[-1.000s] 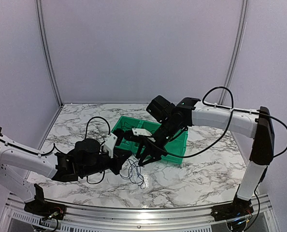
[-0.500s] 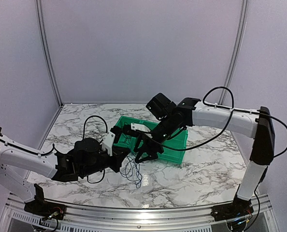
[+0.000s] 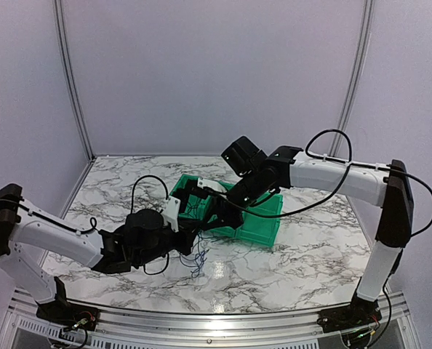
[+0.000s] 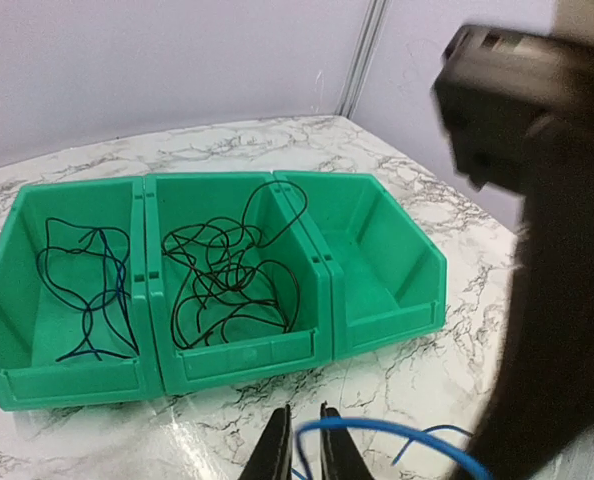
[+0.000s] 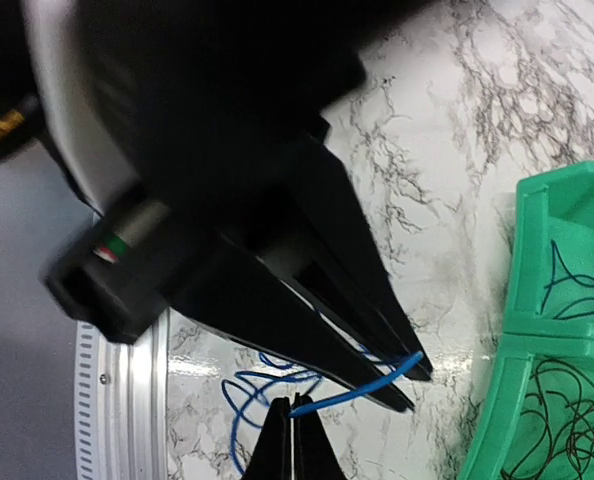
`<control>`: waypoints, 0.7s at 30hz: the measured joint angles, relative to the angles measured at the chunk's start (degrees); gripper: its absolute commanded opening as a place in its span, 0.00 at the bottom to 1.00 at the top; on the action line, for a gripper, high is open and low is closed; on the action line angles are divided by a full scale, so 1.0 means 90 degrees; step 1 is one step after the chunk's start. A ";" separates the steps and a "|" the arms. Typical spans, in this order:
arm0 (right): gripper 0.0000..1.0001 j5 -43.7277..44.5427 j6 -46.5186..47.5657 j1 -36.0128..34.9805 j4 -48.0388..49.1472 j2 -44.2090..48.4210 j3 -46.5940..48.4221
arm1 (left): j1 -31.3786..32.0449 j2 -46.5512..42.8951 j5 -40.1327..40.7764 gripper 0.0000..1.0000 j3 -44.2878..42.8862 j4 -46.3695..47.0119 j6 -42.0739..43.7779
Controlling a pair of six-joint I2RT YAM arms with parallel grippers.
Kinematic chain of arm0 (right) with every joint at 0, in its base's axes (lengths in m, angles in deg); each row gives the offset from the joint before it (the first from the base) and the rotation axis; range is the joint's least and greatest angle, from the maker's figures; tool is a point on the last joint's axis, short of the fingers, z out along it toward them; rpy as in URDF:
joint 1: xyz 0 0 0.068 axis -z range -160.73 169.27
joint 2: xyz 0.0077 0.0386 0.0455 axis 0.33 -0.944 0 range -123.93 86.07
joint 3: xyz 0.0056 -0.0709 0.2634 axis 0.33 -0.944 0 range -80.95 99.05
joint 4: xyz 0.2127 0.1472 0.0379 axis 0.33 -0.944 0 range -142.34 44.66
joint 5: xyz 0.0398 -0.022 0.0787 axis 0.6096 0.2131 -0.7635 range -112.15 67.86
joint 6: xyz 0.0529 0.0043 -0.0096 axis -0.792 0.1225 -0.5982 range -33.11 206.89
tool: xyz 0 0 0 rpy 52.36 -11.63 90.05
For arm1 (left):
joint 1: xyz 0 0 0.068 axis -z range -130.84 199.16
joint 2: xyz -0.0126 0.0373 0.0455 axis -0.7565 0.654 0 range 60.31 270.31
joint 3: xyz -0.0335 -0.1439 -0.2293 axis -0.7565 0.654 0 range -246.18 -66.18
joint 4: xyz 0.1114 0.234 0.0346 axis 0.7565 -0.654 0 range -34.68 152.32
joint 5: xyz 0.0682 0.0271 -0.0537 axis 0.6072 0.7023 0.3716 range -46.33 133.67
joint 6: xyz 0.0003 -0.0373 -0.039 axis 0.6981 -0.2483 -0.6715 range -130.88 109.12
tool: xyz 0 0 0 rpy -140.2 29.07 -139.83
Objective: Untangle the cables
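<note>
Between the two grippers, over the marble table, runs a blue cable (image 5: 377, 385), and its loose loops (image 3: 198, 260) lie on the table below. My right gripper (image 5: 292, 408) is shut on that blue cable. My left gripper (image 4: 299, 440) stands a little open, the blue cable (image 4: 397, 428) passing loosely through the narrow gap between its fingers (image 5: 409, 402). In the top view both grippers meet in front of the green bins (image 3: 263, 227), the left gripper (image 3: 193, 236) near the right gripper (image 3: 207, 224). A tangle of black cables (image 4: 227, 280) lies in the middle bin. Black and blue cables (image 4: 92, 290) lie in the left bin.
Three joined green bins (image 4: 237, 355) stand just beyond the grippers; the right one (image 4: 377, 300) holds nothing. My right arm (image 4: 557, 250) looms close at the right of the left wrist view. The table's metal rail (image 5: 117, 400) runs along the near edge.
My right gripper has shut on the blue cable. The left gripper has opened slightly, and its arm has moved right, toward the bins. The cable loops still lie on the table.
</note>
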 measured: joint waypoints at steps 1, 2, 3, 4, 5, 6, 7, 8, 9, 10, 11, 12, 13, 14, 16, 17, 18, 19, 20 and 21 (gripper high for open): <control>0.00 -0.0138 0.0039 0.0000 0.0000 0.0024 0.0010 | 0.0005 0.0243 0.0012 0.15 -0.0046 0.0194 -0.0022; 0.00 -0.0253 0.0063 -0.0019 -0.0002 0.0063 0.0015 | 0.0010 0.0483 0.0029 0.16 -0.0070 0.0376 -0.0049; 0.00 -0.0384 0.0085 -0.0049 -0.0029 0.0112 0.0029 | 0.0017 0.0755 0.0061 0.16 -0.0085 0.0563 -0.0085; 0.00 -0.0491 0.0109 -0.0078 -0.0070 0.0182 0.0070 | 0.0017 0.1032 0.0087 0.16 -0.0100 0.0760 -0.0117; 0.00 -0.0590 0.0146 -0.0083 -0.0109 0.0253 0.0117 | 0.0017 0.1302 0.0112 0.16 -0.0129 0.0920 -0.0151; 0.00 -0.0685 0.0204 -0.0095 -0.0155 0.0342 0.0187 | 0.0022 0.1506 0.0119 0.16 -0.0151 0.1020 -0.0189; 0.00 -0.0780 0.0255 -0.0109 -0.0214 0.0452 0.0274 | 0.0022 0.1773 0.0136 0.15 -0.0192 0.1137 -0.0245; 0.00 -0.0826 0.0296 -0.0109 -0.0257 0.0556 0.0362 | 0.0022 0.1974 0.0141 0.14 -0.0236 0.1229 -0.0291; 0.00 -0.0872 0.0350 -0.0109 -0.0318 0.0687 0.0495 | 0.0022 0.2140 0.0143 0.13 -0.0272 0.1297 -0.0342; 0.00 -0.0913 0.0401 -0.0109 -0.0374 0.0823 0.0656 | 0.0022 0.2254 0.0148 0.13 -0.0296 0.1377 -0.0384; 0.00 -0.0940 0.0452 -0.0109 -0.0435 0.0954 0.0840 | 0.0022 0.2368 0.0153 0.12 -0.0323 0.1447 -0.0427; 0.00 -0.0969 0.0498 -0.0107 -0.0486 0.1086 0.1037 | 0.0022 0.2455 0.0151 0.12 -0.0328 0.1537 -0.0471; 0.00 -0.0988 0.0542 -0.0100 -0.0527 0.1190 0.1197 | 0.0022 0.2506 0.0153 0.11 -0.0328 0.1600 -0.0522; 0.00 -0.1013 0.0590 -0.0078 -0.0583 0.1307 0.1404 | 0.0022 0.2543 0.0151 0.10 -0.0328 0.1659 -0.0559; 0.00 -0.1083 0.0658 -0.0044 -0.0653 0.1511 0.1758 | 0.0022 0.2606 0.0151 0.09 -0.0328 0.1775 -0.0644; 0.00 -0.1107 0.0704 -0.0022 -0.0714 0.1596 0.1955 | 0.0022 0.2630 0.0151 0.08 -0.0328 0.1836 -0.0673; 0.00 -0.1120 0.0753 0.0015 -0.0772 0.1671 0.2157 | 0.0022 0.2645 0.0151 0.07 -0.0328 0.1877 -0.0704; 0.00 -0.1137 0.0780 0.0058 -0.0831 0.1727 0.2361 | 0.0022 0.2667 0.0151 0.06 -0.0328 0.1919 -0.0741; 0.00 -0.1156 0.0801 0.0117 -0.0896 0.1778 0.2567 | 0.0022 0.2686 0.0151 0.06 -0.0328 0.1948 -0.0770; 0.00 -0.1173 0.0811 0.0170 -0.0930 0.1817 0.2720 | 0.0022 0.2710 0.0151 0.05 -0.0328 0.1977 -0.0799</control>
